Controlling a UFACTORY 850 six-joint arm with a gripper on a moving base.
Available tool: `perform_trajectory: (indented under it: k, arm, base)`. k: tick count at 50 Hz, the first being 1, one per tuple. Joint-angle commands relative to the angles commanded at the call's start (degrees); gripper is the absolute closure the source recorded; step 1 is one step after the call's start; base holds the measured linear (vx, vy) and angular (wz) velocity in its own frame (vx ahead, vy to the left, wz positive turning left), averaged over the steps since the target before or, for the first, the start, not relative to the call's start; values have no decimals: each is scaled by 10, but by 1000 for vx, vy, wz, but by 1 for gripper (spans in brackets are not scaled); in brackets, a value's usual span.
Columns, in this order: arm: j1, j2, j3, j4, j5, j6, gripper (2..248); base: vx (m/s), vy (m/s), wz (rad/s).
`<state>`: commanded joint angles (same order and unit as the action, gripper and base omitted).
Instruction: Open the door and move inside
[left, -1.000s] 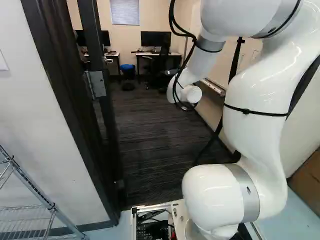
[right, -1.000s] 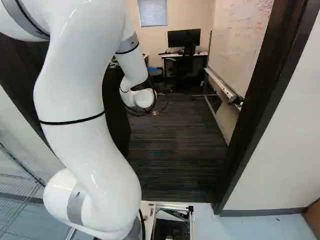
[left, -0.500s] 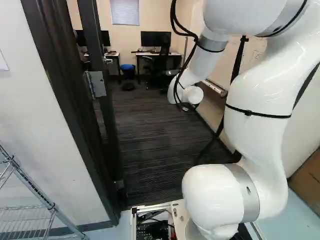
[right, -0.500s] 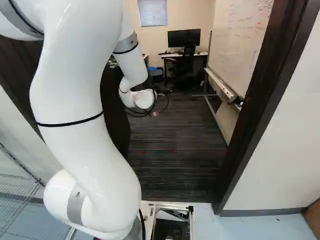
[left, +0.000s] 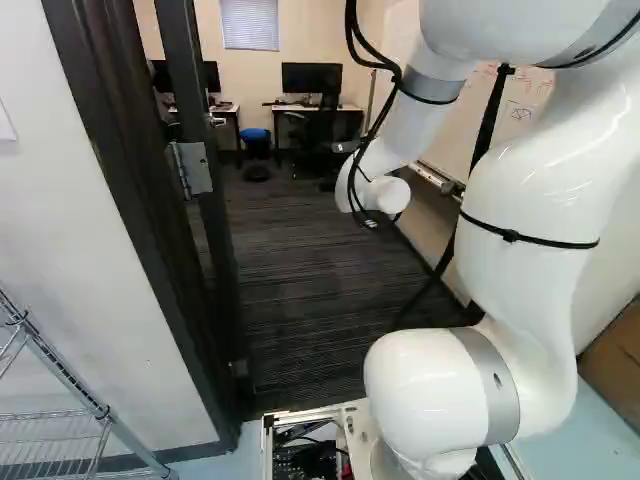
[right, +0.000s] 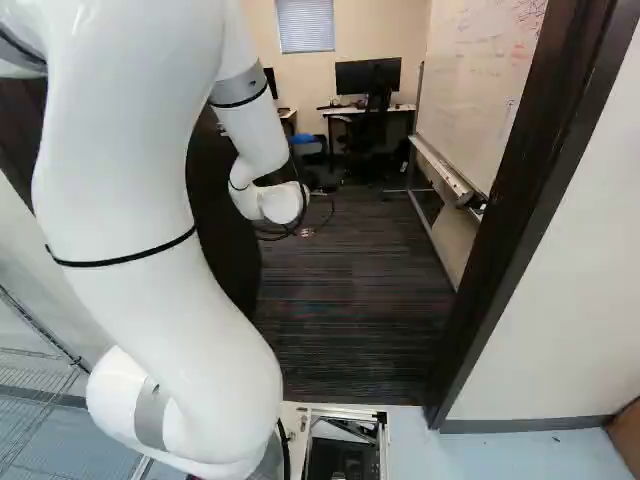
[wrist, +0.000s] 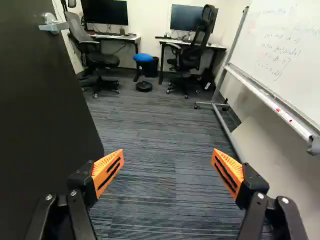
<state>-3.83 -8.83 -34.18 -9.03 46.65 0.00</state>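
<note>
The door (wrist: 35, 125) was dark and flat, with a shiny silver lever handle (wrist: 52, 25). It stood straight up, wide open, across from the whiteboard (wrist: 285, 50).

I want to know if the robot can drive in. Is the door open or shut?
Open. The door is swung to one side, and past its edge the carpet runs on to the desks.

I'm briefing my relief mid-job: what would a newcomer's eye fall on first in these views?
The big white arm, filling the right of the left base view. Next, the hand in the wrist view, its orange pads spread wide, with the dark open door to one side and the whiteboard to the other. Farther ahead, a blue-seated stool stands out on the carpet.
</note>
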Motion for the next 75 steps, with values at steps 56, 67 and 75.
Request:
perform_trajectory:
  k: [56,67,75]
  arm:
    - [29,187,220,68,25,0,3]
    - [33,212,249,77,29,0,3]
    - [35,226,266,82,30,0,3]
  base:
    - [0,0,0]
    - [0,0,0]
    - [0,0,0]
